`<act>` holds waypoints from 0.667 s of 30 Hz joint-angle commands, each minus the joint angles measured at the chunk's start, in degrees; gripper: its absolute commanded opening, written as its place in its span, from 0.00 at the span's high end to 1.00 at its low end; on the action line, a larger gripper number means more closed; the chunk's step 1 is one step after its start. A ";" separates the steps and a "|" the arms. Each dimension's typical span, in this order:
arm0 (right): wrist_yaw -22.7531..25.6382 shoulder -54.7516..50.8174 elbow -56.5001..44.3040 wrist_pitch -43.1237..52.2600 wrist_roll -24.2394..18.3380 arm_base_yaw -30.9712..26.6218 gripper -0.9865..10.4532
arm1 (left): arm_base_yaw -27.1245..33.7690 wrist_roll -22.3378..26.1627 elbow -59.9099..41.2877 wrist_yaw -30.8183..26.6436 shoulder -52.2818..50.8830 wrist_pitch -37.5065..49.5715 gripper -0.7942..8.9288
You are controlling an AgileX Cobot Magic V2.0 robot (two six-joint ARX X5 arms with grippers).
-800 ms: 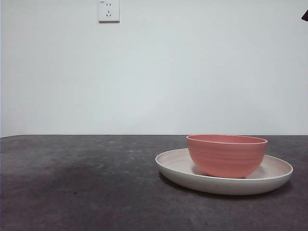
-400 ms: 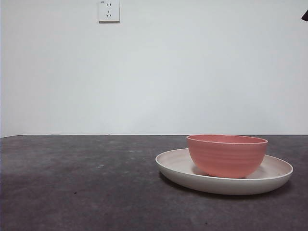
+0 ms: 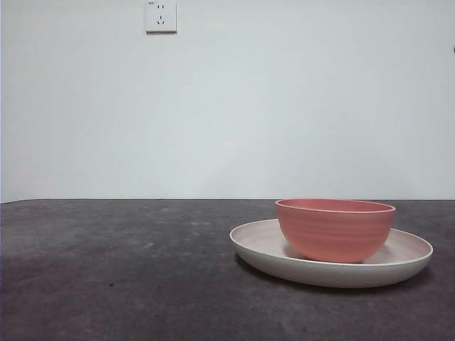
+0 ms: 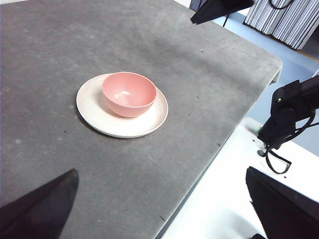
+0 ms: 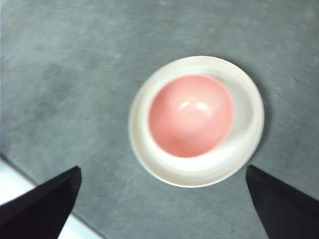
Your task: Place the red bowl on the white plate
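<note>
1. On the dark grey table (image 3: 114, 270), toward the right side of the front view, the red bowl (image 3: 335, 229) sits upright inside the white plate (image 3: 259, 245), its base resting on the plate's floor. By the look of it the placing is done.
2. Right wrist view looks straight down: bowl (image 5: 191, 115) sits off-centre in the plate (image 5: 142, 137), with a wider crescent of bare plate showing on one side than on the other. It is inside the rim all round.
3. Right gripper (image 5: 162, 211) hangs high over the pair, jaws spread wide, nothing between them, well clear of the bowl.
4. Left gripper (image 4: 164, 209) is parked off to the side, near the table edge, jaws also spread wide and empty. Bowl (image 4: 129, 93) and plate (image 4: 89, 104) are well apart from it.
5. Handling guess: bowl looks matte, stiff and probably light, like plastic or bamboo fibre. Faint ridges on the side wall should give some grip. It is deep with a thin rim, so pinching the rim wall, one jaw inside and one outside, seems the natural hold.
6. Plate is shallow with a low raised rim, so it is harder to grab. It could slide if the bowl were nudged sideways.
7. Contents: bowl is empty, with only a glare spot inside. Plate holds the bowl and nothing else.
8. White wall socket (image 3: 161, 15) sits high on the back wall.
</note>
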 commanded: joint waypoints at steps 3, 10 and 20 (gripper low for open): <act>-0.70 7.08 0.83 0.59 -2.99 -3.19 0.35 | -0.35 -0.15 0.55 -0.17 0.22 1.03 0.24; -2.78 18.34 0.83 4.09 -3.26 -6.38 0.35 | -0.35 -0.15 0.55 -0.17 0.22 1.03 0.24; -2.78 30.38 0.83 9.92 -3.41 -10.38 0.54 | -0.35 -0.15 0.55 -0.17 0.22 1.03 0.24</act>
